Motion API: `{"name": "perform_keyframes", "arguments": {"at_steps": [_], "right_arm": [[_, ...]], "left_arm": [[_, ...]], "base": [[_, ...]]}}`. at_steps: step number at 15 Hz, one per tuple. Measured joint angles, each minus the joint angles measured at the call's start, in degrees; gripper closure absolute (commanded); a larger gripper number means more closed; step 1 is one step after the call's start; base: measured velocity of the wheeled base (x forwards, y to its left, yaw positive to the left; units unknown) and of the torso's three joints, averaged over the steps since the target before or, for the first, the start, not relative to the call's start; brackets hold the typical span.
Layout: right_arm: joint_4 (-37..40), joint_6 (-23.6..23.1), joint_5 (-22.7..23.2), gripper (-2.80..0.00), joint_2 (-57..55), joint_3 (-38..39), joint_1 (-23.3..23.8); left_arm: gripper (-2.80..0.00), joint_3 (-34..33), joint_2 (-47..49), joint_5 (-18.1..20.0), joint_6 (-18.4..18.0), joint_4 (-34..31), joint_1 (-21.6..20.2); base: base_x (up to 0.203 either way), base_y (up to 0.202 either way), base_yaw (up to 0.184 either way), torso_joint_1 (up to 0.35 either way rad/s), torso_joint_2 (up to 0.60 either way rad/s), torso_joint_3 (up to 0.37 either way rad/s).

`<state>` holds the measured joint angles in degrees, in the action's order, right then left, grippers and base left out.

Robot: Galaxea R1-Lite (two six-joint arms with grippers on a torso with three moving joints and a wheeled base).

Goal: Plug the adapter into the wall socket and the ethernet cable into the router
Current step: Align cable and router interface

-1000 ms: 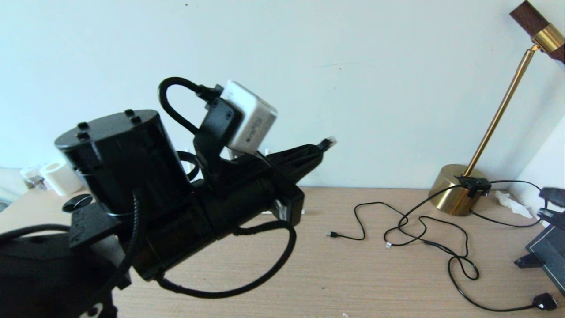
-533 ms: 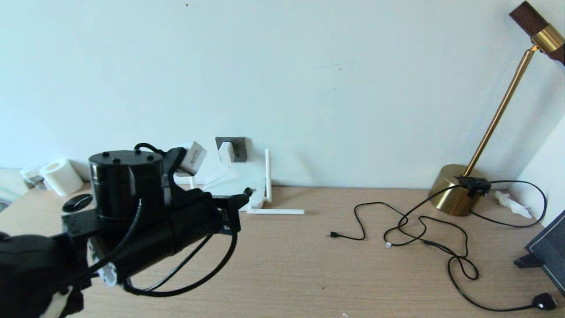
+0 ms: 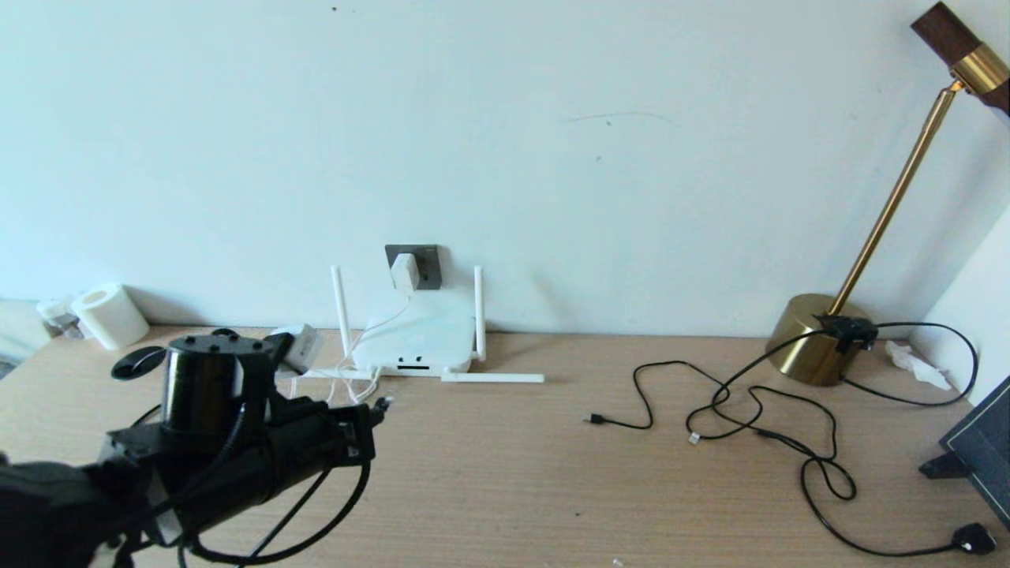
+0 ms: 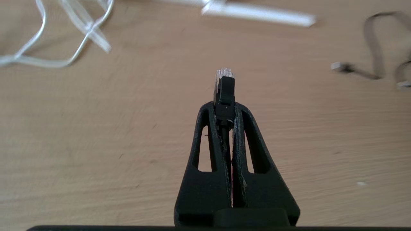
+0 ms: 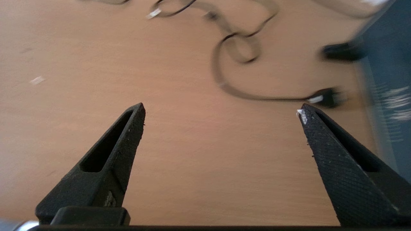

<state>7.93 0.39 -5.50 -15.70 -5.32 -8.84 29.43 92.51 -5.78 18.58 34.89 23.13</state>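
Left gripper (image 3: 371, 416) had dropped to desk level, clenched on ethernet cable (image 4: 224, 86); router (image 3: 414, 338) at its 1 o'clock. Adapter (image 3: 405, 272) sat in socket (image 3: 427, 260). Right gripper (image 5: 221, 109) open, empty.

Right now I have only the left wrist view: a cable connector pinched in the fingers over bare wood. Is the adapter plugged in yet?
Observer: Yes. In the head view the adapter sits in the wall socket.
Operator: Where is the router from this gripper?
Observer: The router lies against the wall under the socket. The left gripper holds the ethernet cable short of the router's front ports, not touching them.
Operator: And the right arm?
Observer: It is outside the head view. Its wrist view shows the right gripper open over the table, holding nothing.
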Motion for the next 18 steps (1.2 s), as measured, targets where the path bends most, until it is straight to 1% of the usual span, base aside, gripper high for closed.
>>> {"name": "perform_keyframes", "arguments": {"at_steps": [1, 2, 4, 6, 8, 10, 12, 15, 18], "right_arm": [[1.38, 1.49, 1.50, -2.80, 0.05, 0.40, 0.31], [2.85, 2.04, 2.04, -2.80, 0.18, 0.42, 1.94], [3.90, 0.78, 2.57, -2.80, 2.19, 0.31, 6.23], [4.11, -1.09, 3.21, -2.80, 7.03, 0.31, 7.97], [3.62, -3.02, 4.07, -2.80, 11.81, 0.52, 8.56], [3.20, -3.86, 4.63, -2.80, 14.03, 0.69, 8.79], [3.23, -2.41, 4.56, -2.80, 15.03, 0.70, 8.84], [3.20, -1.01, 4.48, -2.80, 15.62, 0.70, 8.84], [3.20, -0.96, 4.46, -2.80, 15.68, 0.66, 8.84]], "left_arm": [[0.00, -0.18, 1.35, 0.07, 0.02, 0.02, -0.70], [0.00, -0.13, 2.92, 0.09, 0.02, 0.15, -1.34], [0.00, 1.17, 6.51, 0.11, 0.23, 0.35, -2.31], [0.00, 4.44, 10.71, -0.06, 1.14, 0.44, -3.23], [0.00, 8.26, 14.75, -0.20, 1.84, 0.48, -4.35], [0.00, 11.61, 18.24, -0.28, 2.30, 0.57, -5.04], [0.00, 13.94, 20.95, -0.37, 2.34, 0.99, -5.20], [0.00, 15.08, 24.18, -0.78, 2.30, 4.78, -5.41], [0.00, 15.34, 27.18, -2.51, 1.90, 11.51, -5.42]], "base": [[0.000, 0.000, 0.000, 0.000, 0.00, 0.000], [0.000, 0.000, 0.000, 0.000, 0.00, 0.000], [0.000, 0.000, 0.000, 0.000, 0.00, 0.000], [0.000, 0.000, 0.000, 0.000, 0.00, 0.000], [0.000, 0.000, 0.000, 0.000, 0.00, 0.000], [0.000, 0.000, 0.000, 0.000, 0.00, 0.000], [0.000, 0.000, 0.000, 0.000, 0.00, 0.000], [0.000, 0.000, 0.000, 0.000, 0.00, 0.000], [0.000, 0.000, 0.000, 0.000, 0.00, 0.000]]}}
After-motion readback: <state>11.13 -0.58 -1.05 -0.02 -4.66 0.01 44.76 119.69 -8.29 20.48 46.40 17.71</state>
